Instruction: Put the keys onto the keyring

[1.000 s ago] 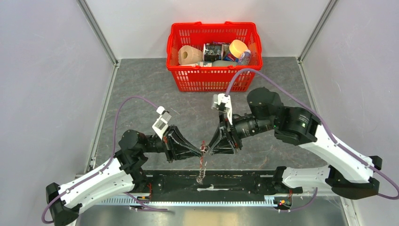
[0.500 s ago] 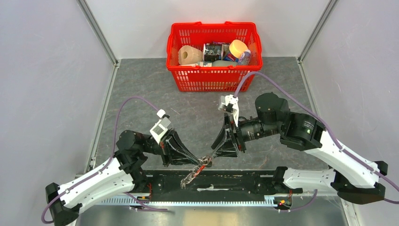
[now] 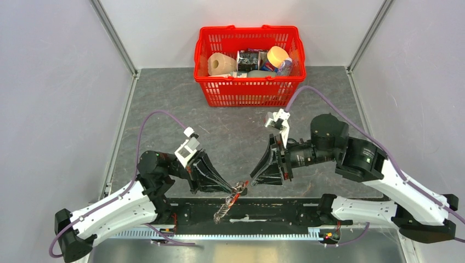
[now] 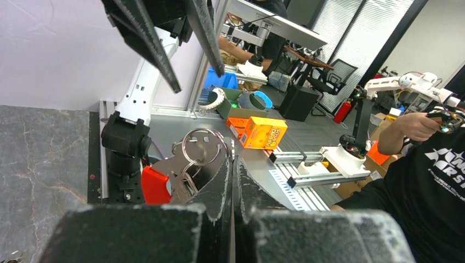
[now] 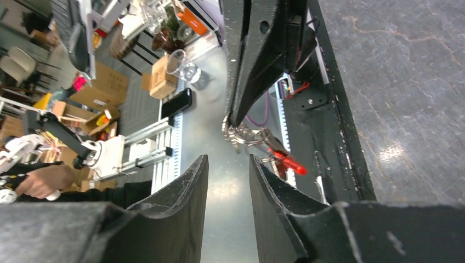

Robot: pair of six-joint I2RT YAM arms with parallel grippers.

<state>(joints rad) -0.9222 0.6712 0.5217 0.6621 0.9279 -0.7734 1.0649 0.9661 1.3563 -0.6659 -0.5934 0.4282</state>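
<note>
My left gripper (image 3: pixel 236 188) is shut on the keyring (image 3: pixel 232 197) and holds it above the black base rail. The red strap and the silvery chain hang down to the left. In the left wrist view the shut fingertips (image 4: pixel 226 164) pinch beside the silvery rings (image 4: pixel 200 149), with the red strap (image 4: pixel 154 185) below. My right gripper (image 3: pixel 254 178) is open and empty, a short way right of the bunch. The right wrist view shows its gripper (image 5: pixel 228 164) apart from the keyring (image 5: pixel 247 135). I cannot pick out the small black-headed key.
A red basket (image 3: pixel 247 87) with a paper roll, cans and packets stands at the back of the grey table. The black base rail (image 3: pixel 285 209) runs along the near edge under the grippers. White walls close in the left and right sides.
The right gripper has drawn back to the right, away from the bunch. The left gripper has moved slightly toward the near edge with the keyring, and the chain now hangs to the lower left.
</note>
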